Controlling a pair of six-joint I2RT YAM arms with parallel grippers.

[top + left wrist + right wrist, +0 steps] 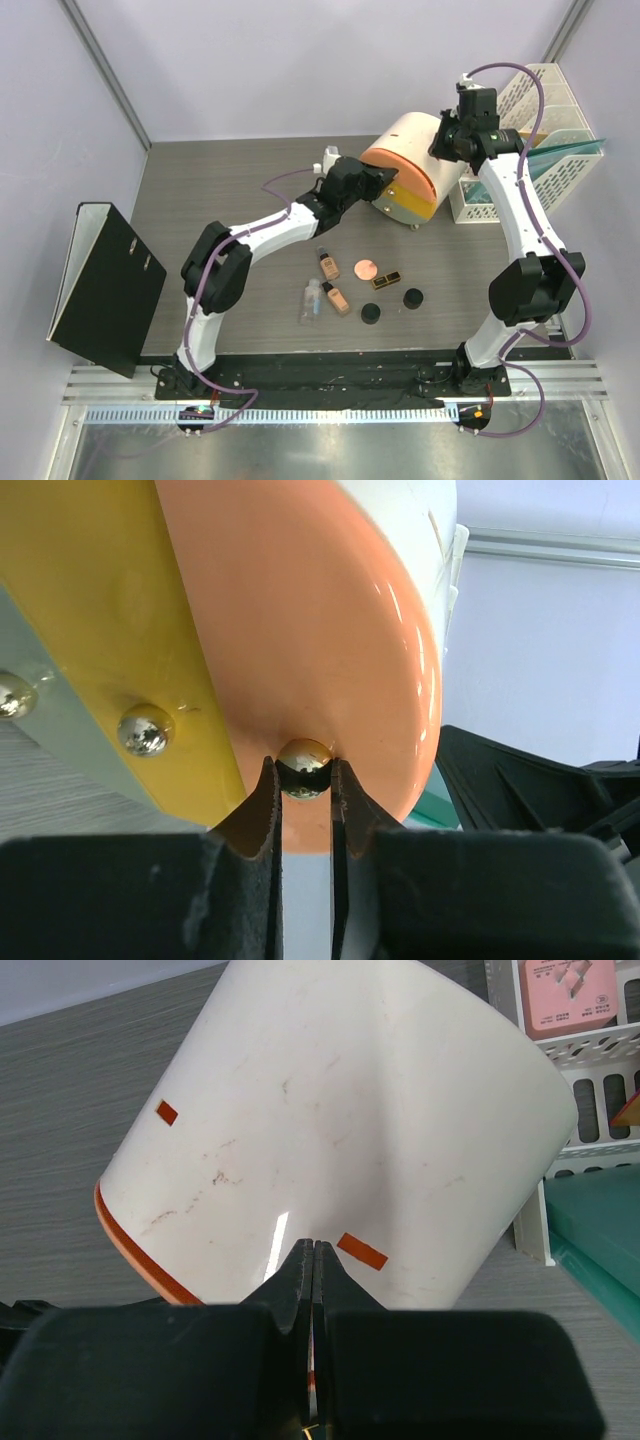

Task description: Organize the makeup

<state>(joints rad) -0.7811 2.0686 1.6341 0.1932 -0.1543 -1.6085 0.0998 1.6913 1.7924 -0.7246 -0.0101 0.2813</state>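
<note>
The makeup lies loose on the table in the top view: two beige bottles (328,264) (338,298), a clear bottle (311,301), a pink compact (366,268), a black-gold lipstick (386,279) and two black jars (412,297) (371,313). My left gripper (386,180) (304,772) is shut on the gold knob (304,758) of the orange drawer (320,630) of the cream drum box (405,135). My right gripper (450,138) (314,1246) is shut and empty, its tips against the drum's cream wall (350,1110).
A yellow drawer (90,600) with its own knob (146,730) sits below the orange one. A black binder (105,285) stands at the left. A white mesh rack (535,105), a teal folder (565,155) and a white basket (478,200) stand at the back right.
</note>
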